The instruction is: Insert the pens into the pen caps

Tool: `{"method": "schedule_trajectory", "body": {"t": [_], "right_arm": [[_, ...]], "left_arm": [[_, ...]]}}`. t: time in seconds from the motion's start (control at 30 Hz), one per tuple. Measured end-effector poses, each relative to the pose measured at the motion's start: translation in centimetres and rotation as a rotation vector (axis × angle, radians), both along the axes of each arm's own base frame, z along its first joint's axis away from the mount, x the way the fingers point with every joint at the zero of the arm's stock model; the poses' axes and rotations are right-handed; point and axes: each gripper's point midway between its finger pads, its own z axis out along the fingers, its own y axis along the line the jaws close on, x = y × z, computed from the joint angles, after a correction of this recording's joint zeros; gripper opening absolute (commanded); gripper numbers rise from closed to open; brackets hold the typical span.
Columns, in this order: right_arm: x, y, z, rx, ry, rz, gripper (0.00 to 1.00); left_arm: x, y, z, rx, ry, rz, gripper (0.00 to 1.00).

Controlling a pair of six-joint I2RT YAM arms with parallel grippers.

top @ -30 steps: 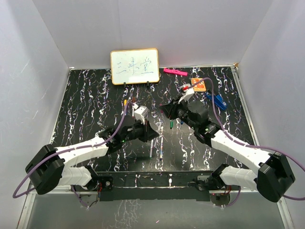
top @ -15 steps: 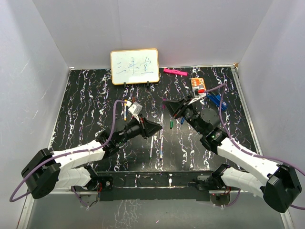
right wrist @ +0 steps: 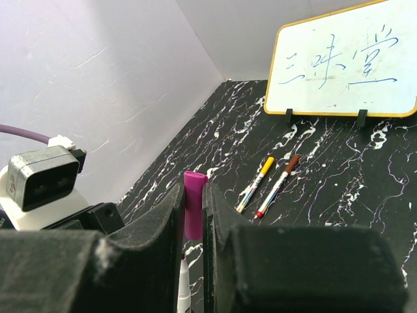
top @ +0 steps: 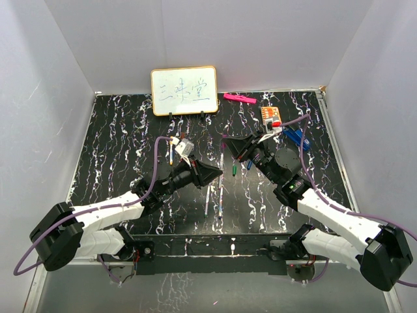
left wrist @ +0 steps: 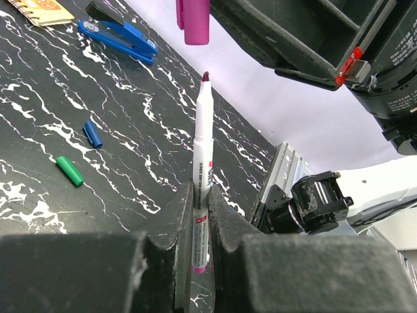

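Left end effector (left wrist: 201,222) clamps one slim white pen (left wrist: 202,150), right end effector (right wrist: 193,222) one stubby magenta cap (right wrist: 193,202); green cap (left wrist: 68,171) and blue cap (left wrist: 92,134) lie loose.

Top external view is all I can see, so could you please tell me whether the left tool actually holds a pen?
Observer: Yes, the left tool is shut on a white pen, uncapped, with its dark tip exposed.
Operator: Thank you. What does the right tool hold?
Observer: The right tool pinches a magenta cap between its fingers.
Operator: Is the tip inside the cap yet?
Observer: Not yet. The left wrist view shows a clear gap, with the tip lined up under the cap's right edge rather than its centre.
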Motion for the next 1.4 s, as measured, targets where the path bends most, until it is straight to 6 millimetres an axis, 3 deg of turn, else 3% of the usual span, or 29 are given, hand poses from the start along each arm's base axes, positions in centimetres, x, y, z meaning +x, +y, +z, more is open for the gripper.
{"method": "schedule_trajectory", "body": {"t": [1.4], "right_arm": [[-0.4,0.0,-1.3,0.005,0.040,0.013,0.00]], "left_arm": [[0.6,0.0,-0.7,0.021,0.000,0.023,0.00]]}}
